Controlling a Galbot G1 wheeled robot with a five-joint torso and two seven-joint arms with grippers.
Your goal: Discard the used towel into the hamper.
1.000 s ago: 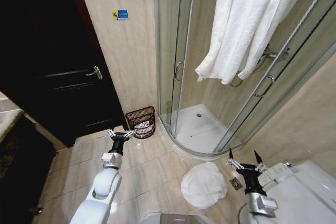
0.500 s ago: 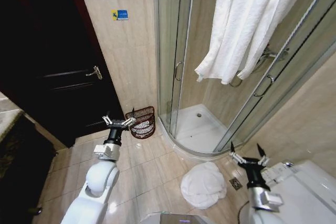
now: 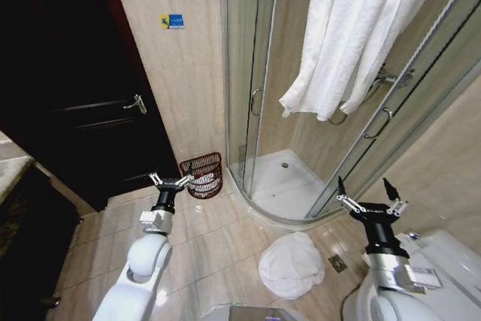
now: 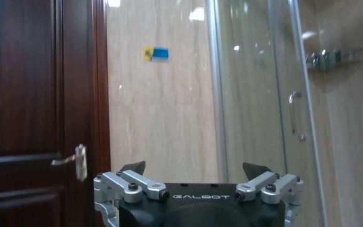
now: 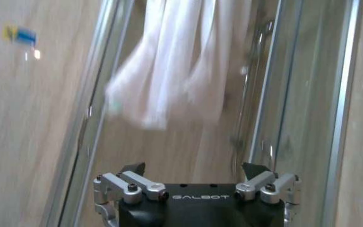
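White towel (image 3: 291,264) lies crumpled on the tiled floor (image 3: 218,242) by the shower (image 3: 285,178), ungrasped; pickup seems not yet begun. Left pincer (image 3: 170,182) and right pincer (image 3: 370,204) hang open and empty. Next, one must descend onto the towel. Hamper (image 3: 204,174) stands against the wall near the door (image 3: 83,110), perhaps already holding something pale.

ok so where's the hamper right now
In the head view the hamper stands on the floor against the tiled wall, between the dark door and the shower enclosure, just beyond the left pincer.
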